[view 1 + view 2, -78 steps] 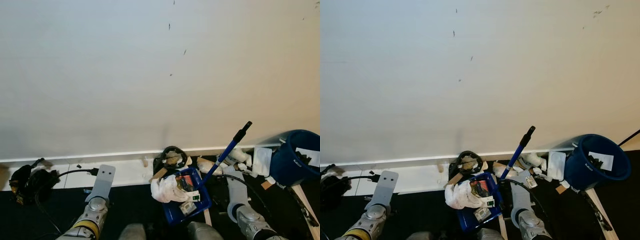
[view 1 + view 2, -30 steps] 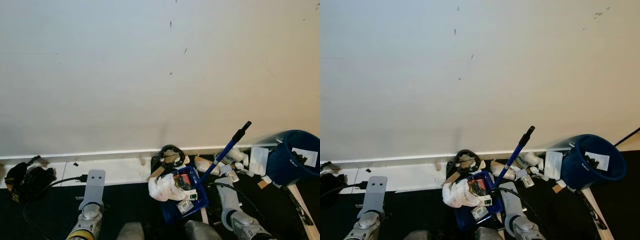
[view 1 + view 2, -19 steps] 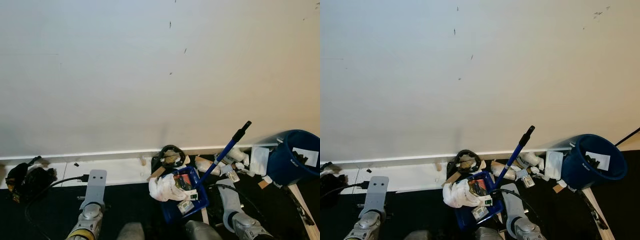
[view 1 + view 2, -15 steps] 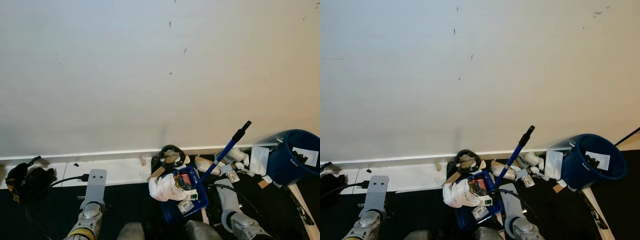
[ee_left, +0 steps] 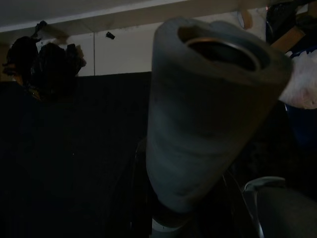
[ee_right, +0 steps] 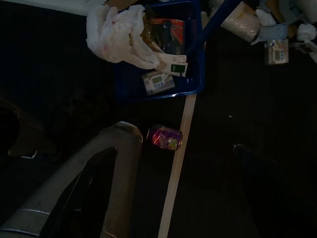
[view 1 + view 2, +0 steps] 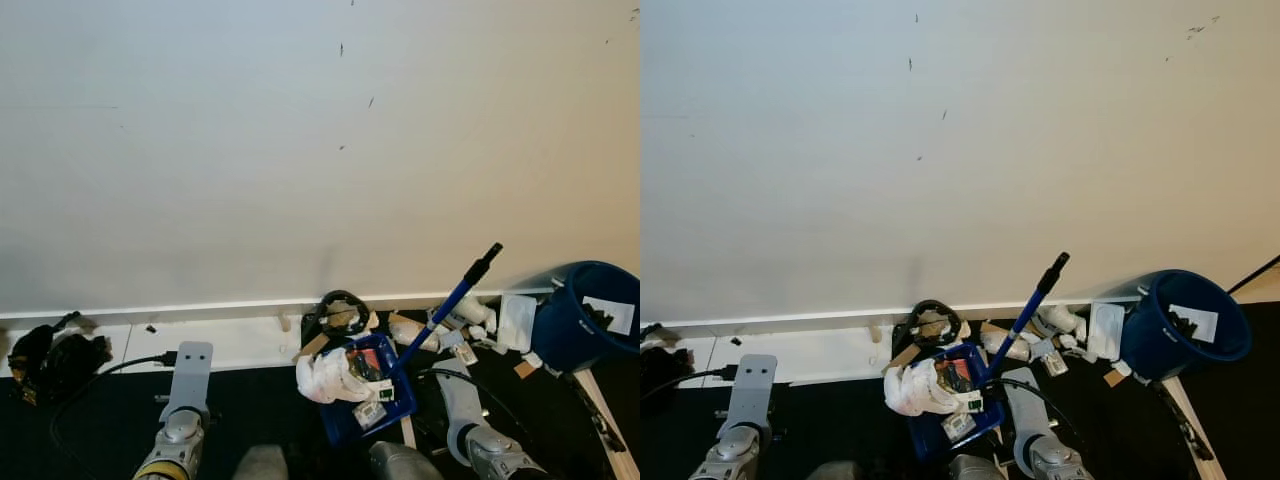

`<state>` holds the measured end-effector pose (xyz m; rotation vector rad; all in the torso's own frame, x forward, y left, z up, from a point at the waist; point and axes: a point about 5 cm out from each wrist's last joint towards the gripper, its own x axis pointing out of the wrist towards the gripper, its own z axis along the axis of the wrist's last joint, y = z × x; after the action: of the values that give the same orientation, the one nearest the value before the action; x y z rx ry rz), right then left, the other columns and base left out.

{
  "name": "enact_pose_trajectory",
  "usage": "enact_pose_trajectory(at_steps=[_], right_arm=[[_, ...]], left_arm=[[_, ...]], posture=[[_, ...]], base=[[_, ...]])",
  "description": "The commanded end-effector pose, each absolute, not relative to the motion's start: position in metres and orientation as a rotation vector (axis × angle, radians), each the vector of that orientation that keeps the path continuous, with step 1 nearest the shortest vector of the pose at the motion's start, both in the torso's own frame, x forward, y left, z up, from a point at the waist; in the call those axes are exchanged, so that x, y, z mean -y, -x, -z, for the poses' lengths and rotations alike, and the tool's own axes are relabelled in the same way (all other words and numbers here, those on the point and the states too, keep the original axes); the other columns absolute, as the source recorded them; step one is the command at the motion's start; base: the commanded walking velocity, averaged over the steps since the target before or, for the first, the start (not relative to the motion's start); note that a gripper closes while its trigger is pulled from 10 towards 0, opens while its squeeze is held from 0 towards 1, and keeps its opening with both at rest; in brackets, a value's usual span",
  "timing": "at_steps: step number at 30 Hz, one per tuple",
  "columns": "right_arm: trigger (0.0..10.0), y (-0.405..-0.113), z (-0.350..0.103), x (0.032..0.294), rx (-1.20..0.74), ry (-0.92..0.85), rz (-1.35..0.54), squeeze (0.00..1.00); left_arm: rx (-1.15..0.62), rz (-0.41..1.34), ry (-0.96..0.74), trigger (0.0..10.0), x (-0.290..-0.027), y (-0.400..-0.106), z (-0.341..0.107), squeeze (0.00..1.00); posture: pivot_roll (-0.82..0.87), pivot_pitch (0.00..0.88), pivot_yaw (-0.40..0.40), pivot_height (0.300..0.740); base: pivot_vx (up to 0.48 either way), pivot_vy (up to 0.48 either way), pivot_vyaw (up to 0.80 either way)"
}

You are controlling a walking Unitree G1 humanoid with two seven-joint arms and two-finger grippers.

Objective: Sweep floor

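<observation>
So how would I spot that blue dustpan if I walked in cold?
Follow the white baseboard along the wall to the litter pile on the dark floor. The blue dustpan lies there, holding a crumpled white bag. Unlike the round blue bucket nearby, it is flat, with a long blue handle.

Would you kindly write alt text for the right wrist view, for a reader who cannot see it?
A blue plastic dustpan lies on a dark floor, holding a crumpled white plastic bag, small cards and wrappers. Just beside its edge lie a crushed purple drink can and a long pale wooden strip.
</observation>
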<state>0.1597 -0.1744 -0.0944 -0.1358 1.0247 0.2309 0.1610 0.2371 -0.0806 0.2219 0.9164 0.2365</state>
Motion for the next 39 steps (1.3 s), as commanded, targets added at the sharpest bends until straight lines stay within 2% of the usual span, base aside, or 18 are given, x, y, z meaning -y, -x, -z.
enact_pose_trajectory(at_steps=[1, 10, 16, 19, 20, 22, 26, 35, 39], right_arm=[[10.0, -0.157, 0.096, 0.176, -1.04, 0.145, -0.233, 0.0], [10.0, -0.154, 0.098, 0.169, -1.049, 0.152, -0.249, 0.0], [10.0, -0.156, 0.096, 0.168, -1.024, 0.132, -0.218, 0.0], [10.0, -0.153, 0.098, 0.167, -1.042, 0.152, -0.218, 0.0], [10.0, -0.153, 0.098, 0.166, -1.034, 0.14, -0.199, 0.0], [10.0, -0.156, 0.097, 0.167, -1.009, 0.068, -0.121, 0.0], [10.0, -0.144, 0.101, 0.165, -1.041, 0.09, -0.143, 0.0], [10.0, -0.134, 0.104, 0.169, -1.069, 0.104, -0.141, 0.0], [10.0, -0.147, 0.099, 0.174, -1.035, 0.102, -0.126, 0.0]], left_arm=[[-0.977, -0.231, -0.147, 10.0, -0.225, -0.146, 0.091, 0.0], [-0.961, -0.224, -0.198, 10.0, -0.227, -0.149, 0.088, 0.0], [-0.938, -0.116, -0.301, 10.0, -0.223, -0.159, 0.085, 0.0], [-0.935, -0.1, -0.373, 10.0, -0.226, -0.162, 0.083, 0.0], [-0.932, -0.075, -0.387, 10.0, -0.226, -0.164, 0.083, 0.0], [-0.931, -0.041, -0.403, 10.0, -0.228, -0.167, 0.081, 0.0], [-0.923, -0.056, -0.398, 10.0, -0.233, -0.173, 0.077, 0.0], [-0.921, -0.078, -0.388, 10.0, -0.234, -0.174, 0.076, 0.0], [-0.939, -0.105, -0.366, 10.0, -0.234, -0.167, 0.08, 0.0]], posture=[[0.14, 0.0, -0.11, 0.74], [0.15, 0.0, -0.096, 0.74], [0.16, 0.0, -0.099, 0.74], [0.16, 0.0, -0.08, 0.74], [0.14, 0.0, -0.019, 0.74], [0.14, 0.0, -0.014, 0.74], [0.14, 0.0, 0.023, 0.74], [0.15, 0.0, 0.004, 0.74], [0.15, 0.0, -0.03, 0.74]], base=[[0.0, 0.0, 0.0], [0.0, 0.0, 0.0], [0.0, 0.0, 0.0], [0.0, 0.0, 0.0], [0.0, 0.0, 0.0], [0.0, 0.0, 0.0], [0.0, 0.0, 0.0], [0.0, 0.0, 0.0], [0.0, 0.0, 0.0]])
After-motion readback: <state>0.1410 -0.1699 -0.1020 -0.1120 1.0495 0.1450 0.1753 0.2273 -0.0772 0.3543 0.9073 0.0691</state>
